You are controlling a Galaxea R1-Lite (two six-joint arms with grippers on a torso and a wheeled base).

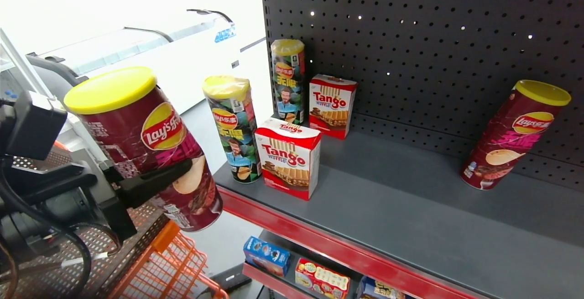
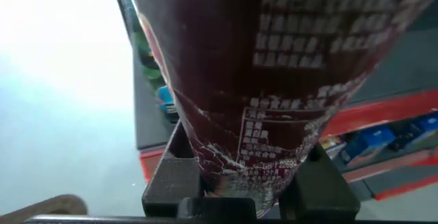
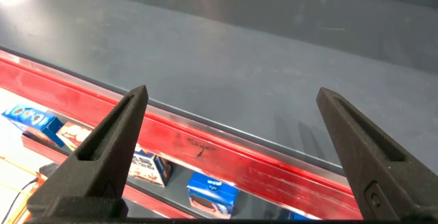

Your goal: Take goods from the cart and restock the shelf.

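Chips can, maroon with a yellow lid, is held in the air at the left of the scene, above the orange cart and just beside the near left corner of the shelf. It is tilted, with the lid up and toward the left, and it does not touch the shelf. The left gripper is clamped on its lower half. In the left wrist view the black fingers press against both sides of the can.

The right gripper has its fingers wide apart and holds nothing. It faces the grey board of the shelf and the red front edge.

On the shelf, a second maroon can stands at the far right, close to the pegboard back. At the left side a near green can stands close to the front edge, and a near wafer box stands just beside it on the right. Farther back, a far green can stands by the pegboard, with a far wafer box just beside it on the right.

On the lower shelf lie small packs, among them a blue box and a colourful box.
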